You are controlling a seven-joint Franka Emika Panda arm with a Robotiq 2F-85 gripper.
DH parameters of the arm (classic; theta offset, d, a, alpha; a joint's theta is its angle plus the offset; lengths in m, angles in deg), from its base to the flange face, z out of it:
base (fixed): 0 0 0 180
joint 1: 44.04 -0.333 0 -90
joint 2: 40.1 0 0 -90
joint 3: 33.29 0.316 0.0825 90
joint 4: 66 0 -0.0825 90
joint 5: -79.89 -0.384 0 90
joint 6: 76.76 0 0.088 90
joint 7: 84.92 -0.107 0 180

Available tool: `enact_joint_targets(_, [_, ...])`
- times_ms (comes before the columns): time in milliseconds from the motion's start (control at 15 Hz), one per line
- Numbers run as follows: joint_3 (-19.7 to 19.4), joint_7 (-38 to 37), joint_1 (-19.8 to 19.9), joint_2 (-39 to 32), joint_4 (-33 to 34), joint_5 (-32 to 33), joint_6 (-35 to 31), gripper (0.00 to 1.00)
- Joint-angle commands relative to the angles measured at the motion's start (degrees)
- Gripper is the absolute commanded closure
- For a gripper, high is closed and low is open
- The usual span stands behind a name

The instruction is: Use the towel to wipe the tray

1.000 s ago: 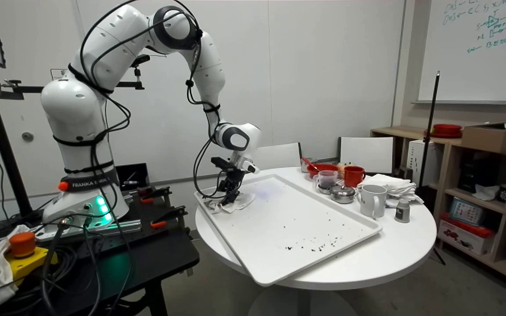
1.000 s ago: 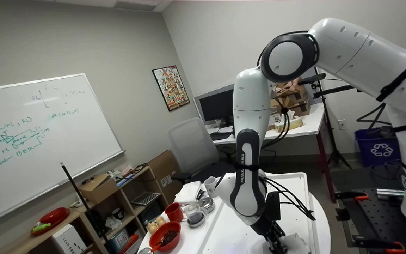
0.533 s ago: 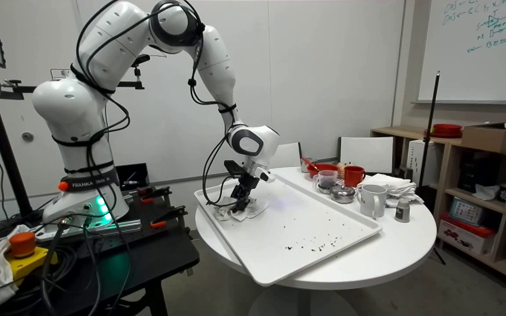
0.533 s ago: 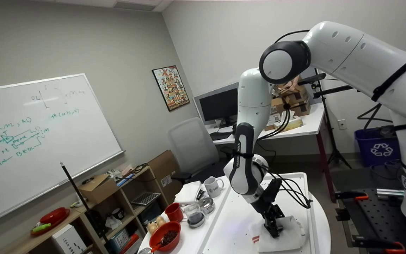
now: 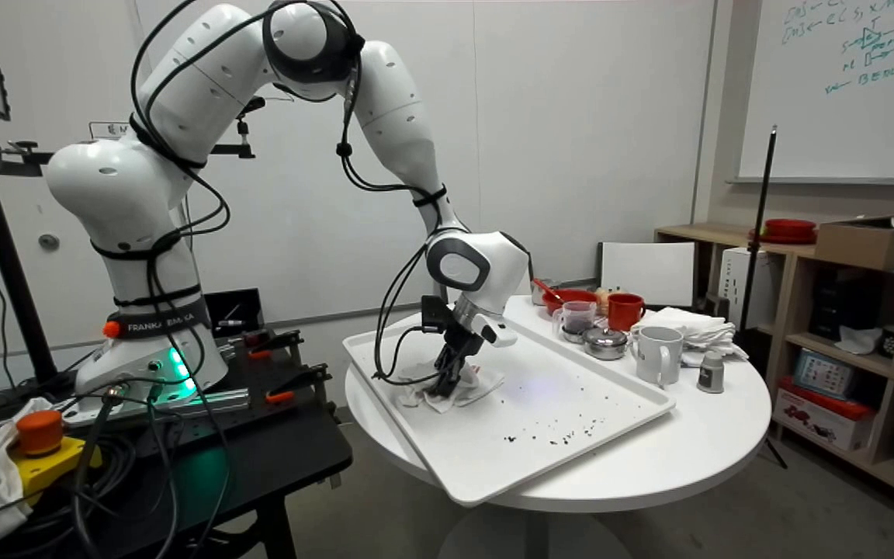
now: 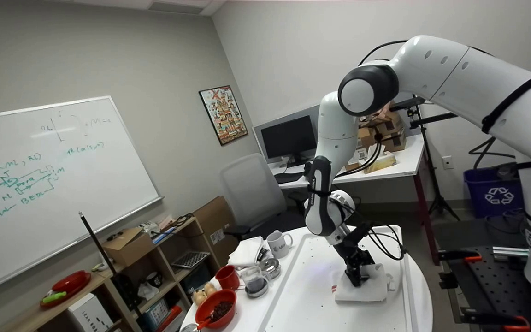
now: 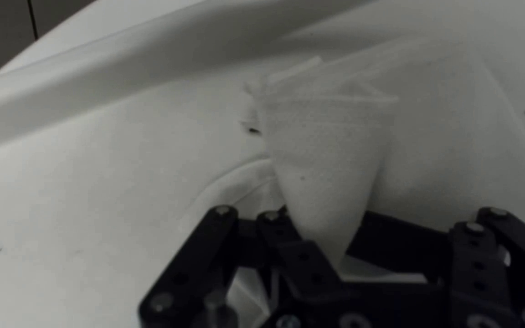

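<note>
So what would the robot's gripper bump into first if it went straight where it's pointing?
Most likely the towel spread beneath the gripper, then the tray; any gap is hard to judge.

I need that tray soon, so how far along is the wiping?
Looks done: the towel is pinched between the fingers. In hand: it lies on the tray, apparently for wiping. Left: dark specks scattered on the tray, clear of the towel, in an exterior view.
</note>
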Motion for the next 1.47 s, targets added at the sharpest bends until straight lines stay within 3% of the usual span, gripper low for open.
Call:
enact_joint_targets(0, [-2.0, -1.8, 2.8, -3.0, 4.5, -3.1, 1.9, 0.93])
enact_joint_targets(267, [-3.0, -2.3, 5.9, -2.5, 6.2, -6.2, 1.4, 0.93])
enact_joint_targets(600, [-2.6, -0.3, 5.8, 3.7, 0.2, -6.9, -4.6, 0.93])
enact_joint_targets(933, [-0.6, 5.2, 4.9, 16.9, -13.5, -6.6, -15.9, 0.93])
enact_joint_targets(1200, [3.3, 13.1, 7.1, 28.9, -24.8, -10.7, -25.1, 0.93])
enact_joint_targets(1400, [5.2, 18.6, 6.2, 38.4, -32.3, -15.0, -29.4, 0.93])
